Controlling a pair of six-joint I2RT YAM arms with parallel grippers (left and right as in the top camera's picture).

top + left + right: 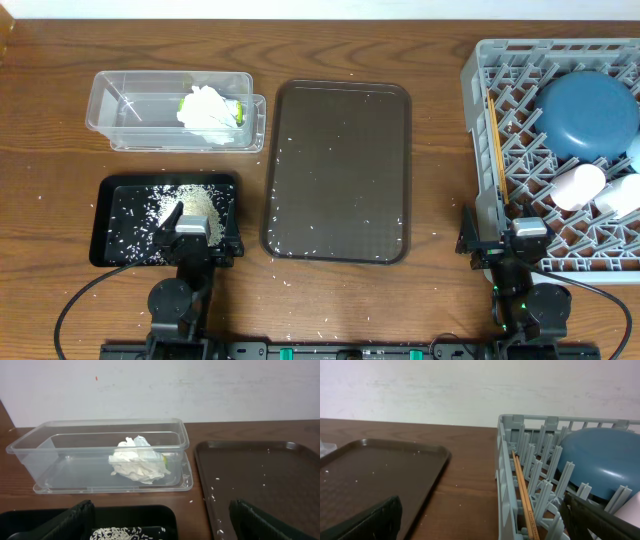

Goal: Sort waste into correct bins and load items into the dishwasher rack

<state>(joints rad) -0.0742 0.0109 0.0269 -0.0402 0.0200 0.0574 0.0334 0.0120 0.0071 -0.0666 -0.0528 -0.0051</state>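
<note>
1. Overhead: A clear rectangular plastic tub (130,120) sits far left. Inside it are a crumpled white tissue (207,112) and a small yellow-green printed wrapper (238,110). Nearer me, a shallow black rectangular tray (110,240) holds a heap of loose white rice grains (195,205). My left gripper (190,232) hangs over the tray's near edge, jaws spread wide and empty. A large brown serving tray (340,170) lies mid-table, speckled with stray grains. At right, the square grey lattice dishwasher rack (480,110) carries a large dark-blue round dish (588,112), a pink cup (578,185), a white cup (622,195) and thin wooden chopsticks (495,150). My right gripper (512,238) sits at the rack's near left corner, also wide and empty.
2. Left wrist: My two dark fingers (75,519) stand far apart at the bottom corners with rice between them. The tub lies ahead, tissue inside.
3. Right wrist: My fingers (370,520) are wide apart. The chopsticks lie along the rack's left wall among the pegs, and the blue dish leans tilted behind them.
</note>
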